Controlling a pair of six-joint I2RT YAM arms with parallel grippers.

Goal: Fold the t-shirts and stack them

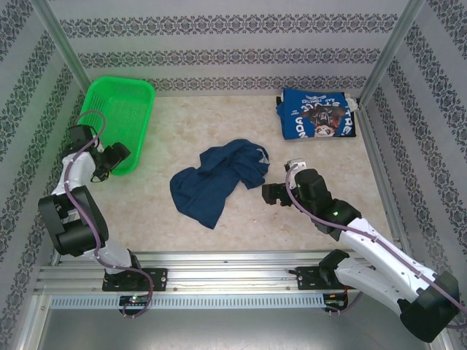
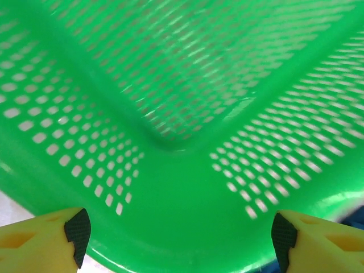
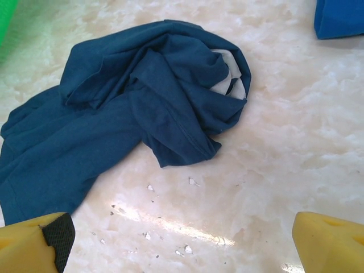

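Note:
A dark navy t-shirt (image 1: 215,180) lies crumpled in the middle of the table; the right wrist view has the same navy t-shirt (image 3: 131,114) bunched up with a patch of white showing. A brighter blue t-shirt (image 1: 318,114) with white lettering lies folded at the back right, its corner (image 3: 340,17) in the right wrist view. My right gripper (image 1: 271,195) stands open just right of the navy shirt, over bare table (image 3: 187,239). My left gripper (image 1: 108,162) is open at the near corner of the green basket (image 2: 182,216), its rim between the fingers.
The green mesh basket (image 1: 117,117) stands at the back left, nothing showing in it. Metal posts (image 1: 387,55) and patterned walls enclose the table. Small white flecks (image 3: 190,182) lie on the marble surface near the right gripper.

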